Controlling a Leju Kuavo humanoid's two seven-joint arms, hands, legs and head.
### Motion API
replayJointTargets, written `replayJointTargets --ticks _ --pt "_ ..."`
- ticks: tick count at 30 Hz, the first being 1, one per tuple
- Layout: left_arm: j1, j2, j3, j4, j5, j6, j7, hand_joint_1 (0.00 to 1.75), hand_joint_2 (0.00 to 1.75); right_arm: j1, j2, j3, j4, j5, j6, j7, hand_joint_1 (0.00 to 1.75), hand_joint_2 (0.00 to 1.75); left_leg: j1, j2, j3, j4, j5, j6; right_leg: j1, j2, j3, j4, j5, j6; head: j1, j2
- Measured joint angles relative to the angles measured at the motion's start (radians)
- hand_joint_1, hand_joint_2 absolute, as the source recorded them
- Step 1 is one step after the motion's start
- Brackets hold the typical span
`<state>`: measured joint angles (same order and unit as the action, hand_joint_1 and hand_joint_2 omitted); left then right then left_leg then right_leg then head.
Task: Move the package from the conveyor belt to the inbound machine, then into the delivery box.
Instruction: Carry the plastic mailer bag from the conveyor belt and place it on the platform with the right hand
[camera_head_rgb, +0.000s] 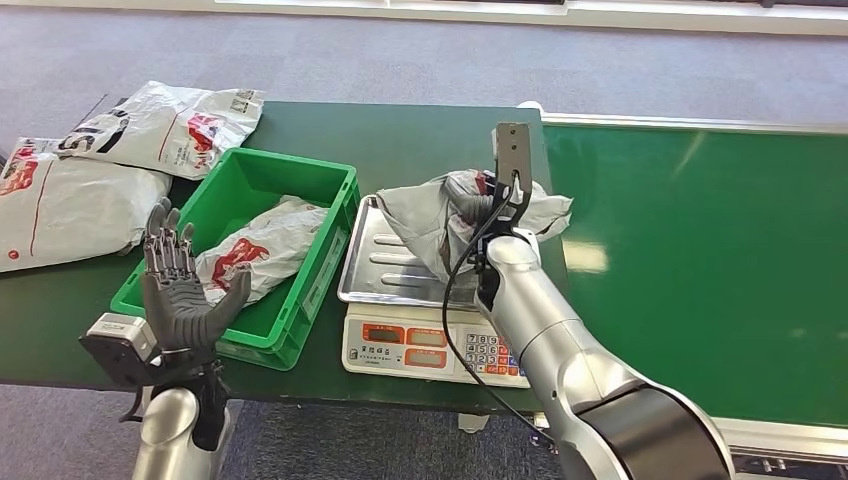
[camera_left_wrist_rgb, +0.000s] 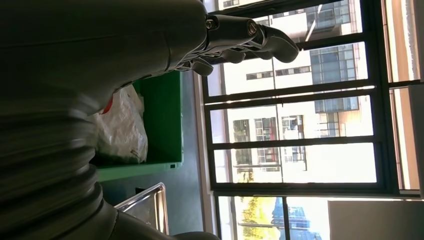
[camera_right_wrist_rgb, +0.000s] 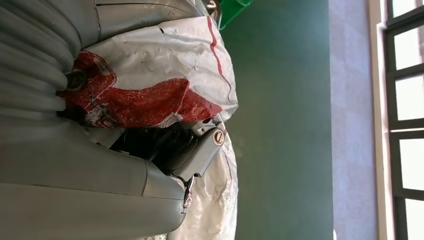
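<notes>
Right hand (camera_head_rgb: 492, 205) gripped package (camera_head_rgb: 440, 215) over scale tray (camera_head_rgb: 375, 265), box (camera_head_rgb: 300, 190) just to its left, nearer the open, empty left hand (camera_head_rgb: 180, 295).

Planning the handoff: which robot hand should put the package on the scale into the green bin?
Right. The right robot hand already grips the package over the scale tray; the left robot hand hovers open beside the green bin.

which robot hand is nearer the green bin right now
Left. The left robot hand hovers open over the near left corner of the green bin. The right robot hand grips the grey package above the scale tray, beside the bin.
</notes>
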<state>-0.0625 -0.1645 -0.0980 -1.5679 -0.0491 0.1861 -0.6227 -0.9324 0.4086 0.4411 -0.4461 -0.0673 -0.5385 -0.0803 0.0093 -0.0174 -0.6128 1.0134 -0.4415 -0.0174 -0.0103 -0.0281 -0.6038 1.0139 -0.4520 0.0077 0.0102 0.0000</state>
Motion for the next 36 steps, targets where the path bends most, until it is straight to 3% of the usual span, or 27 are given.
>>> replayJointTargets --ticks 12,20,21,24,25,32,36 --pt "0.026 -0.001 0.024 -0.034 -0.012 0.010 0.002 0.00 1.75 0.009 0.003 0.149 -0.012 -0.136 0.000 -0.052 1.75 1.75 0.000 0.000 0.000 0.000 0.000 0.000 0.002 0.000 0.000 0.000 0.000 0.000 0.000 0.000" --pt "0.036 -0.002 0.044 -0.039 -0.005 0.013 -0.005 0.00 1.75 0.008 0.004 0.200 -0.026 -0.156 0.000 -0.183 1.75 1.75 0.000 0.000 0.000 0.000 0.000 0.000 0.001 0.000 0.000 0.000 0.000 0.000 0.000 0.000" --pt "0.037 -0.003 0.045 -0.039 -0.004 0.011 -0.006 0.00 1.75 0.008 0.004 0.200 -0.029 -0.149 0.000 -0.196 1.65 1.75 0.000 0.000 0.000 0.000 0.000 0.000 0.001 0.000 0.000 0.000 0.000 0.000 0.000 0.000" --pt "0.036 -0.004 0.046 -0.039 -0.003 0.007 -0.009 0.00 1.75 0.008 0.003 0.201 -0.036 -0.133 0.000 -0.211 0.34 1.75 0.000 0.000 0.000 0.000 0.000 0.000 0.001 0.000 0.000 0.000 0.000 0.000 0.000 0.000" --pt "0.036 -0.005 0.046 -0.039 -0.003 0.006 -0.009 0.00 1.75 0.008 0.003 0.201 -0.037 -0.128 0.000 -0.212 0.00 1.75 0.000 0.000 0.000 0.000 0.000 0.000 0.001 0.000 0.000 0.000 0.000 0.000 0.000 0.000" --pt "0.019 -0.006 0.046 -0.033 -0.066 -0.011 0.041 0.00 1.75 0.008 0.002 0.202 -0.039 -0.063 0.000 -0.130 0.00 1.75 0.000 0.000 0.000 0.000 0.000 0.000 0.001 0.000 -0.001 0.000 0.000 0.000 0.000 0.000" --pt "-0.028 -0.006 0.045 -0.008 -0.136 -0.013 0.100 0.00 1.75 0.009 -0.003 0.201 -0.039 -0.063 0.000 -0.097 0.00 1.75 0.000 0.000 0.000 0.001 0.001 -0.001 0.001 -0.001 -0.001 0.000 0.000 -0.001 0.000 0.000"
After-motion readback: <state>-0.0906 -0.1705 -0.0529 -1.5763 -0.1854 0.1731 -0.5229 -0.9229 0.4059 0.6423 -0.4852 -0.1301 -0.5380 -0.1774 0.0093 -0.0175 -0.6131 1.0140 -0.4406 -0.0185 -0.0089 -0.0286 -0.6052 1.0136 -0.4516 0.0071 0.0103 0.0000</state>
